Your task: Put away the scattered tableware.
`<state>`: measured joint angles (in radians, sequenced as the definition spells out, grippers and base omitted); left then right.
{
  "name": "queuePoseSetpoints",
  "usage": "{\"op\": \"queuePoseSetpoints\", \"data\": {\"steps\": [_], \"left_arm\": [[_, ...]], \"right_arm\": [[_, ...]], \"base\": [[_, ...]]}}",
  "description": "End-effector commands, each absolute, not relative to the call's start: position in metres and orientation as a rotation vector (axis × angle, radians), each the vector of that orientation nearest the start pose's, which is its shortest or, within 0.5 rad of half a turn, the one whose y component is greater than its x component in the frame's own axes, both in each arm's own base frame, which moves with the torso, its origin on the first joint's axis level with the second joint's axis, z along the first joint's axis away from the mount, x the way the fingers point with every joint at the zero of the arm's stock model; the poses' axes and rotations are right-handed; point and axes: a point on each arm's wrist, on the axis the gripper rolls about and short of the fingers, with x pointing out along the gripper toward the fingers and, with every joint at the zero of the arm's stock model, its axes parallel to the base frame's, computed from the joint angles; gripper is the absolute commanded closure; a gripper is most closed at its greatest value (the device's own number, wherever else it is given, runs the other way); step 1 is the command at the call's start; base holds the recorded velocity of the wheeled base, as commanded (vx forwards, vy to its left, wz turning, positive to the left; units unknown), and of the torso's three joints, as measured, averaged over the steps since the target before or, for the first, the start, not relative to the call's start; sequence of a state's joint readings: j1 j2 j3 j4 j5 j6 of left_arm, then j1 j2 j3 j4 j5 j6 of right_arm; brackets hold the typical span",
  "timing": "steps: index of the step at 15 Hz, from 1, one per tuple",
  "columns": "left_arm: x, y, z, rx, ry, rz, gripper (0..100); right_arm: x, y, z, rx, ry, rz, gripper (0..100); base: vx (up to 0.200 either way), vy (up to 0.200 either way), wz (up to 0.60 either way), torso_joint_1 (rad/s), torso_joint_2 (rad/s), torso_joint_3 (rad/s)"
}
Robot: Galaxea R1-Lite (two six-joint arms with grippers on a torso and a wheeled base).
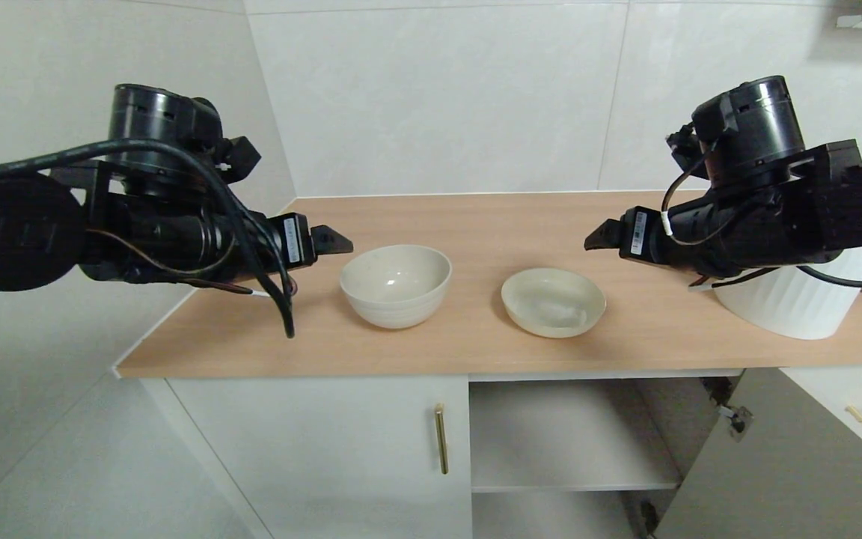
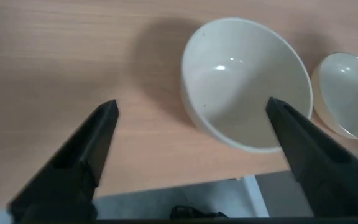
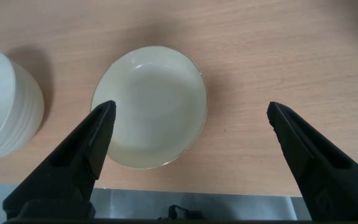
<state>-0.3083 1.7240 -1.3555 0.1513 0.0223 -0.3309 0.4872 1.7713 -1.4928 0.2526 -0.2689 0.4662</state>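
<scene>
Wood counter (image 1: pixel 476 224) along tiled wall. Below, cabinet (image 1: pixel 311 449) with right door hanging open. Ribbed white tub (image 1: pixel 790 303) at far right. Bowl (image 1: pixel 396 284) upright mid-counter, dish (image 1: pixel 553 301) just right of it, apart. Left claw (image 1: pixel 337 241) spread wide beside bowl; right claw (image 1: pixel 599 236) wide too, near dish.

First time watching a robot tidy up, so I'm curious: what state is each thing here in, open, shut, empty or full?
Deep bowl: upright, empty.
Shallow bowl: upright, empty.
Left gripper: open, holding nothing.
Right gripper: open, holding nothing.
Left door: shut.
Right door: open.
White tub: standing, inside hidden.
</scene>
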Motion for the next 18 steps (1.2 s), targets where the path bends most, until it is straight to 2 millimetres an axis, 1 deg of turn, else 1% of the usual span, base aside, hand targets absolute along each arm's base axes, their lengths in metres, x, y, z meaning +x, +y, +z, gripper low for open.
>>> {"op": "queuePoseSetpoints", "data": {"steps": [1, 5, 7, 9, 10, 13, 15, 16, 18], "left_arm": [[0.326, -0.11, 0.234, -0.219, 0.607, -0.197, 0], [0.338, -0.124, 0.211, -0.193, 0.669, -0.196, 0], [0.343, -0.126, 0.206, -0.191, 0.678, -0.194, 0], [0.345, -0.127, 0.205, -0.207, 0.676, -0.188, 0], [0.348, -0.128, 0.203, -0.223, 0.679, -0.182, 100], [0.352, -0.13, 0.198, -0.223, 0.688, -0.179, 100], [0.351, -0.129, 0.203, -0.233, 0.676, -0.18, 100], [0.346, -0.128, 0.211, -0.262, 0.658, -0.178, 100], [0.33, -0.123, 0.235, -0.303, 0.602, -0.193, 100]], "right_arm": [[0.3, 0.153, 0.266, 0.256, 0.535, 0.093, 0], [0.301, 0.153, 0.263, 0.253, 0.544, 0.093, 0], [0.301, 0.154, 0.263, 0.252, 0.544, 0.094, 0], [0.301, 0.154, 0.263, 0.252, 0.544, 0.094, 0], [0.301, 0.154, 0.263, 0.252, 0.544, 0.094, 0], [0.301, 0.154, 0.262, 0.252, 0.545, 0.094, 0], [0.301, 0.154, 0.262, 0.252, 0.545, 0.094, 0], [0.301, 0.154, 0.262, 0.252, 0.545, 0.094, 0], [0.304, 0.155, 0.259, 0.246, 0.553, 0.09, 0]], "base": [[0.0, 0.0, 0.0, 0.0, 0.0, 0.0], [0.0, 0.0, 0.0, 0.0, 0.0, 0.0], [0.0, 0.0, 0.0, 0.0, 0.0, 0.0], [0.0, 0.0, 0.0, 0.0, 0.0, 0.0], [0.0, 0.0, 0.0, 0.0, 0.0, 0.0], [0.0, 0.0, 0.0, 0.0, 0.0, 0.0], [0.0, 0.0, 0.0, 0.0, 0.0, 0.0], [0.0, 0.0, 0.0, 0.0, 0.0, 0.0], [0.0, 0.0, 0.0, 0.0, 0.0, 0.0]]}}
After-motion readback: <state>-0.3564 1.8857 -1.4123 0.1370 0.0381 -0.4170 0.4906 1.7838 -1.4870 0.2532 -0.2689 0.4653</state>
